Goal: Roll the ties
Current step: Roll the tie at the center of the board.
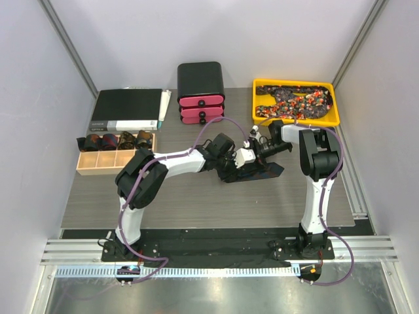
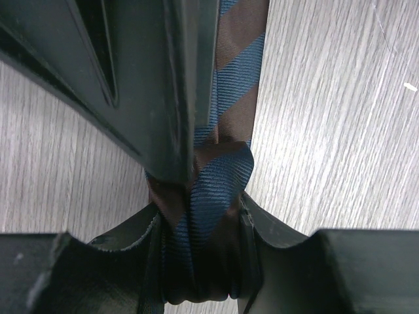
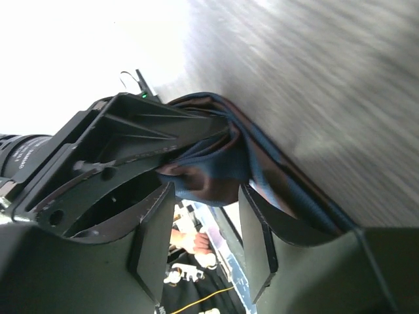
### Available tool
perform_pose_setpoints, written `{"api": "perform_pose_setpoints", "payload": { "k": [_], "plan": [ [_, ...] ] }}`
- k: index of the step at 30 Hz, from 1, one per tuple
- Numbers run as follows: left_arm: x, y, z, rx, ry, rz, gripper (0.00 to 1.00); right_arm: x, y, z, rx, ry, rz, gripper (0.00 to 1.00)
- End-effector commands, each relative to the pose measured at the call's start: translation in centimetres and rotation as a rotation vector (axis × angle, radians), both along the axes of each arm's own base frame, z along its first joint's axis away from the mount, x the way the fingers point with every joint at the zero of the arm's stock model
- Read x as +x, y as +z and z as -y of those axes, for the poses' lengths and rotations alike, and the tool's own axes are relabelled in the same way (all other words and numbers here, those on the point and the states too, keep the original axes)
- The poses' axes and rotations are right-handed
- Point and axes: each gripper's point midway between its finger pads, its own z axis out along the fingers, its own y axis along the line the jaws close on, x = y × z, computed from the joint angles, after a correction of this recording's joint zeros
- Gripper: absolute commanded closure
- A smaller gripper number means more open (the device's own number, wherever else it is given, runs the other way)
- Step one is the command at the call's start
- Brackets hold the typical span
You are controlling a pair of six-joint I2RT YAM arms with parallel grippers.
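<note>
A black binder (image 1: pixel 127 109) lies beside a black box with pink drawers (image 1: pixel 201 91).

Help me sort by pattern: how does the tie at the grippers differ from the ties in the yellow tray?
The striped tie has broad brown and blue diagonal bands; the tray ties are dark with red, orange and white speckles. The striped tie is bunched in the left gripper mid-table; the tray ties lie loose in the yellow tray, untouched. Both are fabric neckties.
</note>
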Motion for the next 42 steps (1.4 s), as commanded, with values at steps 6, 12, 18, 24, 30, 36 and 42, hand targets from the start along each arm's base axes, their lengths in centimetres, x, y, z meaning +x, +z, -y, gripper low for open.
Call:
{"api": "perform_pose_setpoints", "payload": {
  "k": [6,12,18,24,30,36,42],
  "plan": [
    [-1.6,-5.9,-4.0,0.190,0.029,-0.104,0.87,-1.3,0.0,-1.4,0.039,0.058,-0.001,0.63],
    [-1.5,-5.4,-4.0,0.177,0.031,-0.103,0.85,-1.6,-3.0,0.3,-0.113,0.058,-0.011,0.99],
    [-1.3,-2.8,-3.6,0.042,0.021,-0.135,0.61,-1.1,-5.2,1.9,-0.222,0.070,0.021,0.99],
    [0.9,1.0,-1.9,-0.132,0.010,-0.099,0.43,-0.9,-6.5,2.6,-0.280,0.075,0.021,0.99],
    [1.1,2.7,0.1,-0.239,-0.031,-0.090,0.33,-0.7,-7.2,3.4,-0.342,0.077,0.032,0.99],
    [0.1,3.5,0.7,-0.316,-0.109,-0.075,0.29,-0.7,-7.6,3.7,-0.369,0.084,0.040,0.99],
    [0.3,4.5,2.1,-0.378,-0.146,-0.048,0.27,-0.7,-7.7,3.7,-0.381,0.116,0.066,0.99]
  ]
}}
